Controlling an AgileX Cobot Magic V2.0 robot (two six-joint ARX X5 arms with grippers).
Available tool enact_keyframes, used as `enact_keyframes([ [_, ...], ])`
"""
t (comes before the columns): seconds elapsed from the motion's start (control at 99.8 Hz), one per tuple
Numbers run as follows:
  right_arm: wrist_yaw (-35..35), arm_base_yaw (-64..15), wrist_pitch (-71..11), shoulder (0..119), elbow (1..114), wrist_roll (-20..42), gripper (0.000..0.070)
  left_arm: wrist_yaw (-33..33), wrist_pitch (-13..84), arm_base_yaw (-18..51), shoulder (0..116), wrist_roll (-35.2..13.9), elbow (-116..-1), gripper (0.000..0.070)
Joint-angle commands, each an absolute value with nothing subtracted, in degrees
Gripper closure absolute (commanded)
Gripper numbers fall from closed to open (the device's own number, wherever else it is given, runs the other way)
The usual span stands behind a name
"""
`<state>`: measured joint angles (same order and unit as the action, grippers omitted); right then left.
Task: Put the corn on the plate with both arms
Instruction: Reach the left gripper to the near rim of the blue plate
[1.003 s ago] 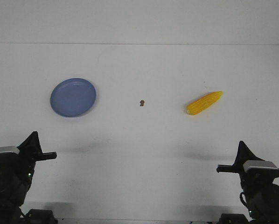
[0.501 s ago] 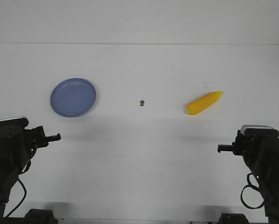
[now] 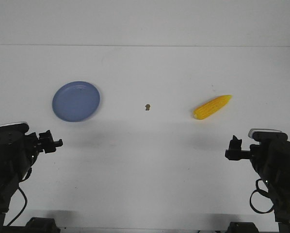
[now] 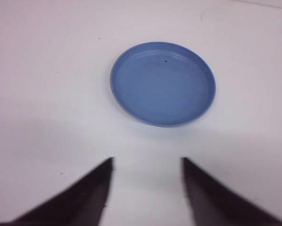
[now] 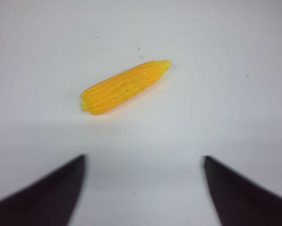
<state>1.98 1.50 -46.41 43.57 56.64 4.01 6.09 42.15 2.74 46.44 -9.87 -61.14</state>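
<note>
Black and spread apart, the right hand (image 3: 233, 148) hangs at the near right of the white counter (image 3: 150, 160), its 2 fingers wide open with nothing between them; the right wrist view shows bare counter in the gap. The left hand (image 3: 49, 141) at the near left is likewise apart and empty.

Judging from this layout, the step in hand is the left hand's reach for the plate. To take the corn well, the right hand should travel forward and a little inward, turn so its fingers close across the cob's width and not along its length, and come down over the thick middle, where the taper will not squeeze it out. The cob is round, though bumpy, so it may roll if one finger touches first; a centred, level descent seems safest.

From the right hand, the corn lies at about 11 o'clock, well apart, flat on the counter. Its pointed tip aims toward 2 o'clock and its blunt end toward 8 o'clock.

From the left hand, the blue plate (image 3: 58, 112) sits at about 1 o'clock, nearer than the corn is to its hand, and is empty in the left wrist view. Corn and plate are well apart, with a small brown speck (image 3: 147, 107) between them.
</note>
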Motion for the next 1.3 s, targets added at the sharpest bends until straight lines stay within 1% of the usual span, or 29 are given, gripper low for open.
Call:
enact_keyframes([
  [0.0,2.17,1.48,-46.13,43.81,57.63,4.93,0.0049,6.15,42.17,2.63,46.74,-10.20,-62.43,0.0277],
  [0.17,2.17,1.48,-45.45,43.92,57.63,4.97,0.0049,6.15,41.32,2.63,47.35,-10.17,-62.43,0.0268],
  [0.331,2.15,1.48,-44.99,43.92,57.63,4.97,0.0049,6.15,36.29,1.43,52.42,-10.22,-62.48,0.0265],
  [0.441,2.17,1.48,-44.99,43.92,57.63,4.97,0.0049,5.87,32.36,-1.21,59.86,-11.18,-63.55,0.0264],
  [0.501,2.15,1.48,-44.99,43.92,57.63,4.95,0.0049,4.29,31.18,-2.74,65.10,-11.29,-65.04,0.0264],
  [0.591,2.15,1.48,-44.99,43.92,57.63,4.95,0.0050,1.65,29.93,-4.86,73.65,-11.27,-68.38,0.0264],
  [0.702,2.15,1.48,-45.01,43.92,57.63,4.95,0.0050,1.54,29.30,-6.59,83.90,-11.14,-73.76,0.0263],
  [0.732,2.15,1.48,-45.04,43.92,57.63,4.95,0.0050,1.54,29.04,-6.94,86.52,-11.00,-75.31,0.0256],
  [0.762,2.17,1.48,-45.04,43.92,57.63,4.95,0.0050,1.54,28.77,-7.33,89.49,-10.96,-77.10,0.0230],
  [0.832,2.17,1.48,-45.06,43.92,57.63,4.95,0.0050,1.54,28.73,-8.08,94.63,-10.63,-80.49,0.0224],
  [1.003,2.17,1.48,-45.08,43.92,57.63,4.95,0.0050,1.56,29.10,-9.19,103.48,-10.59,-85.73,0.0224],
  [1.293,2.15,1.48,-45.45,43.92,57.63,4.95,0.0050,1.19,28.49,-11.03,110.50,-10.66,-85.97,0.0225],
])
